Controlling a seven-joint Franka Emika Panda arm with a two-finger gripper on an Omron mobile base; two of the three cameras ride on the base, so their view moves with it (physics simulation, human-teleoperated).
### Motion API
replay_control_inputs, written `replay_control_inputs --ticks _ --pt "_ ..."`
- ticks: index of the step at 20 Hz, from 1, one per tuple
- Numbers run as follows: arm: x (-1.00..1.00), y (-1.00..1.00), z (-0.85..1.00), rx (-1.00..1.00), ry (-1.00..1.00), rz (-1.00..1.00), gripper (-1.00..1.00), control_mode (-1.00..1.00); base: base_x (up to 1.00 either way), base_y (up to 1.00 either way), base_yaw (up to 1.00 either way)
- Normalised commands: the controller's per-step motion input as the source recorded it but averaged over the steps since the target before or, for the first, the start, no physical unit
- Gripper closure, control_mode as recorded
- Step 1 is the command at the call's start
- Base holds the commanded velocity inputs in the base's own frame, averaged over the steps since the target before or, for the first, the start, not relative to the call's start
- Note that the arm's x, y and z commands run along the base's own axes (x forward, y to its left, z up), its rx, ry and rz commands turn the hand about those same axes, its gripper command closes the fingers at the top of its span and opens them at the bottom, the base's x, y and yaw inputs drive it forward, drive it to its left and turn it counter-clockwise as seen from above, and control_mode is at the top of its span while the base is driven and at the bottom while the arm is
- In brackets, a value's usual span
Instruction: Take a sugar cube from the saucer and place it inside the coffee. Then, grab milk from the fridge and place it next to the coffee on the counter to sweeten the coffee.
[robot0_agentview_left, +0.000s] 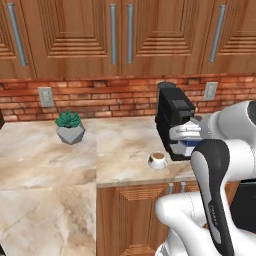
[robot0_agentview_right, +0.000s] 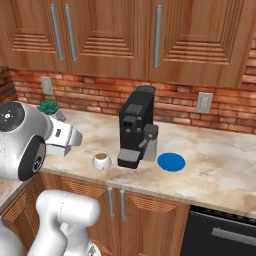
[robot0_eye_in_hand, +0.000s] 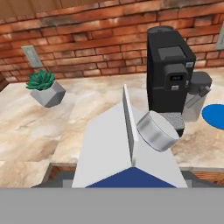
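Currently we see the milk (robot0_eye_in_hand: 118, 153) large in the hand view, right up against the camera: white gabled top with a ridge, a round grey cap on its right slope, and a blue lower part at the bottom edge. The carton hides the finger tips, so we cannot tell whether the gripper (robot0_agentview_left: 186, 135) is clamped on it or merely close to it. In the left base view a strip of blue and white shows at the end of the arm, just in front of the coffee machine (robot0_agentview_left: 172, 120).

We note the coffee (robot0_agentview_right: 101, 161) standing on the counter (robot0_agentview_right: 220, 170), near the front edge and just left of the machine's drip tray. Brown liquid is visible in the cup. In the hand view the cup itself is hidden behind the carton.

The saucer (robot0_agentview_right: 171, 161) lies flat on the counter to the right of the machine, apart from the cup, with the machine between them. We cannot make out any sugar cube on it at this scale.

A small potted succulent (robot0_agentview_left: 70, 126) sits further left on the counter, near the brick wall (robot0_agentview_left: 100, 95). Wooden wall cabinets (robot0_agentview_right: 115, 30) hang above.
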Motion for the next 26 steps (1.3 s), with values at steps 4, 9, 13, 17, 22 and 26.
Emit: replay_control_inputs --ticks 4,9,13,17,22,26 --pt "0.0 0.0 0.0 0.0 0.0 0.0 1.0 1.0 -0.39 0.0 0.0" --pt "0.0 0.0 0.0 0.0 0.0 0.0 1.0 1.0 -0.5 0.0 -0.01" --pt "0.0 0.0 0.0 0.0 0.0 0.0 1.0 1.0 -0.23 0.0 -0.02" --pt "0.0 0.0 0.0 0.0 0.0 0.0 1.0 1.0 -0.17 0.01 -0.01" --pt "0.14 0.33 -0.17 0.0 0.0 -0.08 1.0 -1.0 0.0 0.0 0.0" --pt "0.4 0.37 -0.32 0.0 0.0 -0.1 1.0 -1.0 0.0 0.0 0.0"
